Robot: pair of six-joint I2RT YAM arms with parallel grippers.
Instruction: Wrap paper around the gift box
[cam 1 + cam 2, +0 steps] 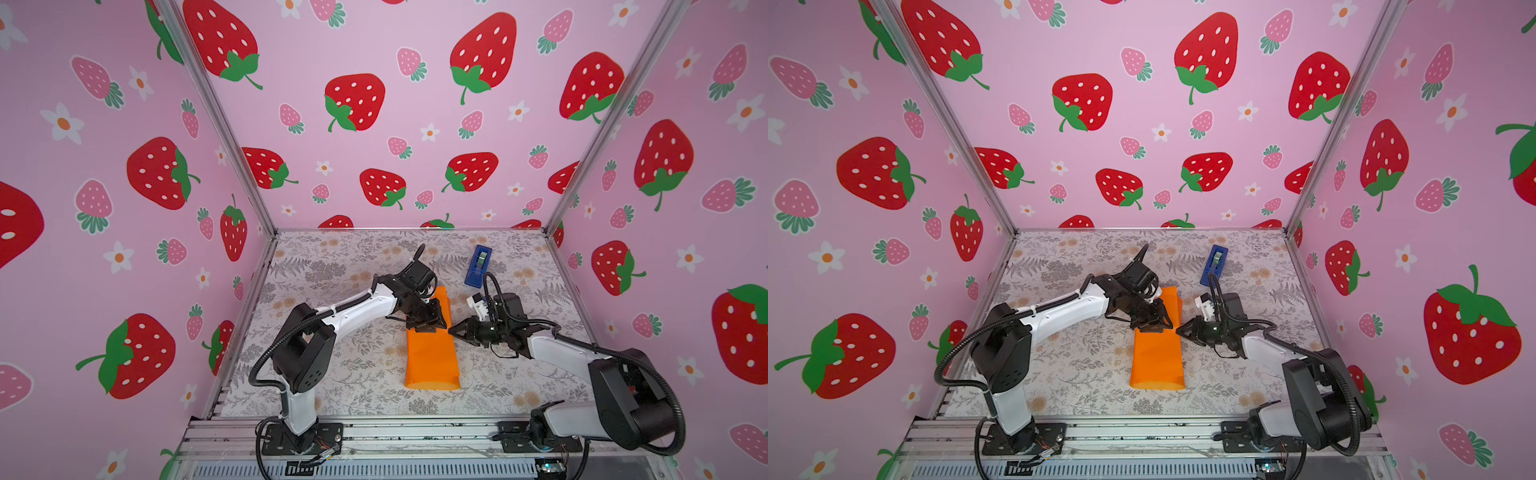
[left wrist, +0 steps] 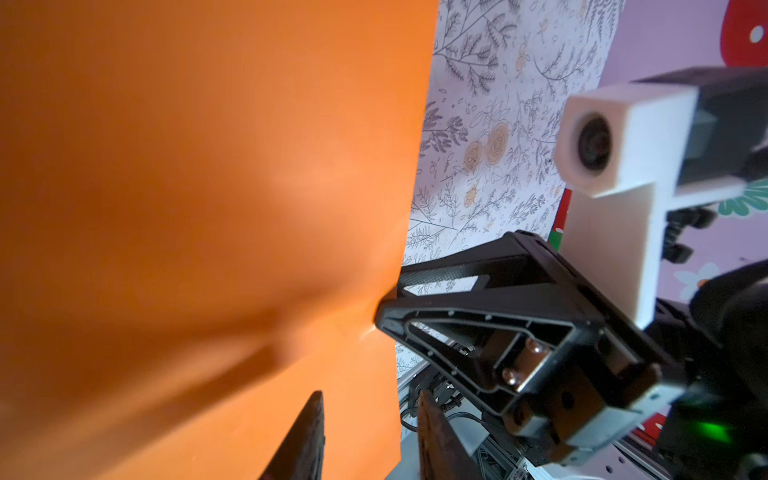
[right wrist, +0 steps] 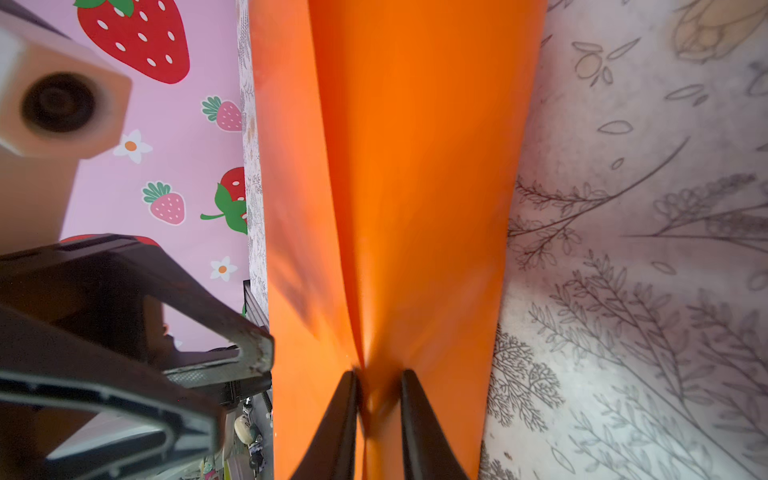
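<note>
Centrally, folded orange paper (image 1: 432,361), right gripper (image 1: 451,328) pinching its 3 o'clock edge, left gripper (image 1: 426,329) part-open atop, dispenser (image 1: 478,266) at 1 o'clock.

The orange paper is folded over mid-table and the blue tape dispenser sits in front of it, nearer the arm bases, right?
Not quite. The paper is folded over mid-table, but the tape dispenser lies behind it, farther back and to the right, not in front. Both top views show this.
</note>
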